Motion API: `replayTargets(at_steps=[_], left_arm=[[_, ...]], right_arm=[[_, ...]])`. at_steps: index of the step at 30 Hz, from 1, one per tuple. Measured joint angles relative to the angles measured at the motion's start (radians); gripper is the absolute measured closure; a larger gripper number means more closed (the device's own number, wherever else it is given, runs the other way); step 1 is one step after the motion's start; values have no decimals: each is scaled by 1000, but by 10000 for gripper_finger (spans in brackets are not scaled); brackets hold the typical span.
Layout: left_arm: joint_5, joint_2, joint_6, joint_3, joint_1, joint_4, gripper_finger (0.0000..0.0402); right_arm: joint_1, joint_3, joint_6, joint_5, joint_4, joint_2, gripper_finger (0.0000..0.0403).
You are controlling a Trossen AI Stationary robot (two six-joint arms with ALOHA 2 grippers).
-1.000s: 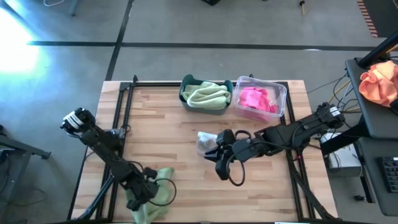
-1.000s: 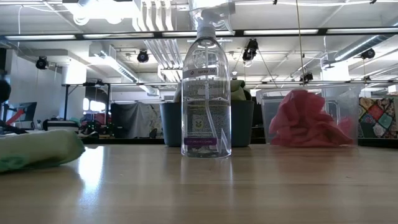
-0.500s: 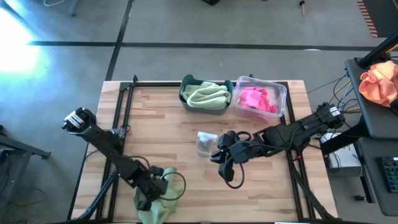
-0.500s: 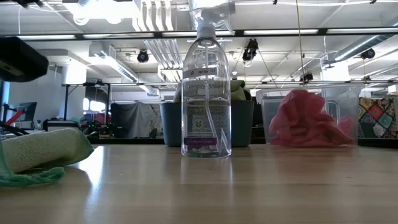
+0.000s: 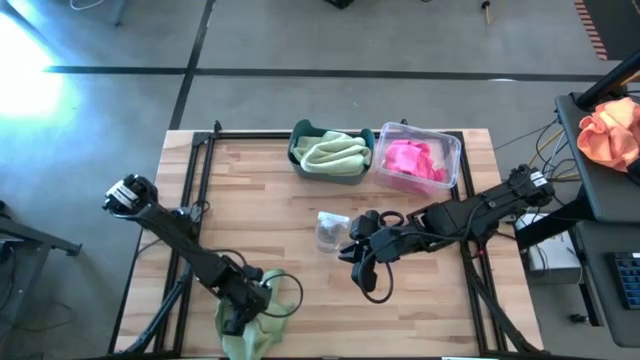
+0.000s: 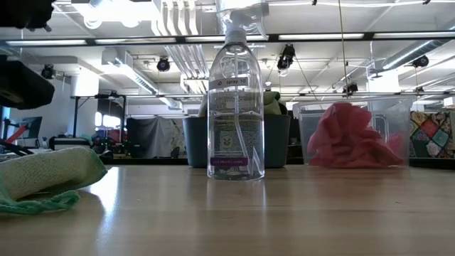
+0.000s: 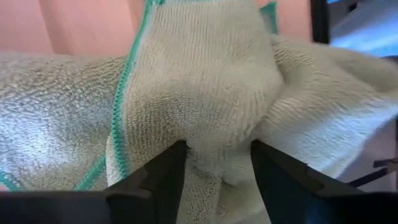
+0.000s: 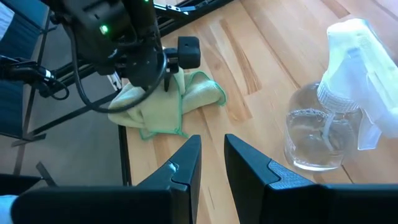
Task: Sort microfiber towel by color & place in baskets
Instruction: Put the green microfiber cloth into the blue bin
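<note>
A wooden table (image 5: 270,215) is shown from above with both arms over it. The left gripper (image 5: 238,318) is lowered onto a light sage green towel (image 5: 258,322) lying crumpled at the table's near edge on the left; in the left wrist view a raised fold of the towel (image 7: 205,93) is seen between the two parted fingers (image 7: 152,180), but whether it is actually pinched cannot be told. The right gripper (image 5: 352,262) is held near the table's middle, just beside a clear spray bottle (image 5: 330,230); its fingers (image 8: 186,165) are seen slightly apart with nothing between them. At the far edge the dark teal-blue basket (image 5: 299,150) is seen with green towels (image 5: 335,153) inside, and touching it on the right stands the clear basket (image 5: 452,152), in which pink towels (image 5: 412,160) lie. In the low view the spray bottle (image 6: 235,99) stands upright before both baskets. An orange cloth bundle (image 5: 610,130) lies off the table, to the right.
</note>
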Motion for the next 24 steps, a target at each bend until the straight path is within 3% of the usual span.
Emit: replayTargets(at_steps=[12, 24], left_arm=[[-8, 135, 6, 5, 0, 6, 206], [-49, 135, -27, 4, 1, 0, 258]], right_arm=[[0, 0, 3, 0, 0, 0, 339], [0, 0, 0, 0, 0, -1, 339]])
